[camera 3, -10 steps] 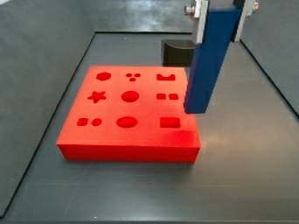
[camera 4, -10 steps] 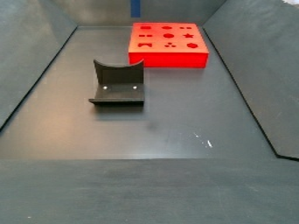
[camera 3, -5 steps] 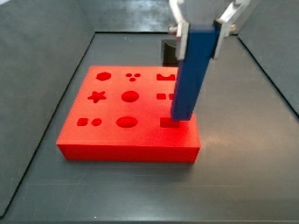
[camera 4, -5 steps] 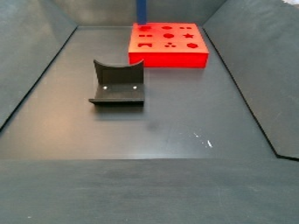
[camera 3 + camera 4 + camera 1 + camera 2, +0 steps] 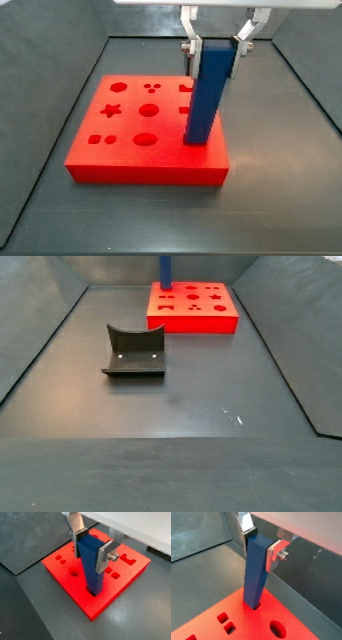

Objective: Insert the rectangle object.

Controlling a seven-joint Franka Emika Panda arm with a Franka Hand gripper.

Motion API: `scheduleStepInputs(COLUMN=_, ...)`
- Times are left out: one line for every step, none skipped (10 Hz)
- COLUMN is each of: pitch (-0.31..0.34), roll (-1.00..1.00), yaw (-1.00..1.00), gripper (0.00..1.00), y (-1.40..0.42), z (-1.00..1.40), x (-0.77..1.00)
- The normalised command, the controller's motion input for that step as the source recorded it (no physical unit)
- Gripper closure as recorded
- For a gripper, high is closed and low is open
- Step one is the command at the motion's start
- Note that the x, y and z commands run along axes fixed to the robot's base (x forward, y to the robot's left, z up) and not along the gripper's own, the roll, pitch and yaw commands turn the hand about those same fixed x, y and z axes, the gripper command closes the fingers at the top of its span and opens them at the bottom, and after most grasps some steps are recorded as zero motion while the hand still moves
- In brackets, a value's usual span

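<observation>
The rectangle object (image 5: 206,95) is a long blue bar, held upright in my gripper (image 5: 217,42), which is shut on its upper end. Its lower end stands at the rectangular hole in the near right corner of the red block (image 5: 120,125); how deep it sits I cannot tell. Both wrist views show the silver fingers (image 5: 105,556) (image 5: 274,554) clamped on the bar (image 5: 90,569) (image 5: 254,577), which reaches down to the block (image 5: 70,587) (image 5: 244,624). In a side view only the bar (image 5: 164,268) shows, above the block (image 5: 194,323).
The dark fixture (image 5: 134,352) stands on the grey floor in front of the red block. The block's top has several other shaped holes (image 5: 148,110). Grey walls (image 5: 40,110) close in the floor on both sides.
The gripper has carried the blue bar from beside the block's right edge to over its near right corner and lowered it, so the bar's lower end now meets the rectangular hole.
</observation>
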Motion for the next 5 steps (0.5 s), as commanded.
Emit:
scheduleStepInputs(pitch=-0.021, roll=-0.02, yaw=0.0, gripper=1.0, y=-0.11, z=-0.19, x=0.0)
scheduleStepInputs(pitch=-0.014, roll=-0.03, yaw=0.0, gripper=1.0, y=-0.16, z=-0.19, x=0.01)
scheduleStepInputs(pitch=0.0, roll=-0.04, yaw=0.0, gripper=1.0, y=-0.18, z=-0.18, x=0.04)
scheduleStepInputs(pitch=0.0, roll=-0.07, yaw=0.0, gripper=1.0, y=-0.07, z=-0.23, x=0.06)
scheduleStepInputs(pitch=0.0, roll=-0.23, yaw=-0.01, gripper=1.0, y=0.15, z=-0.56, x=0.09)
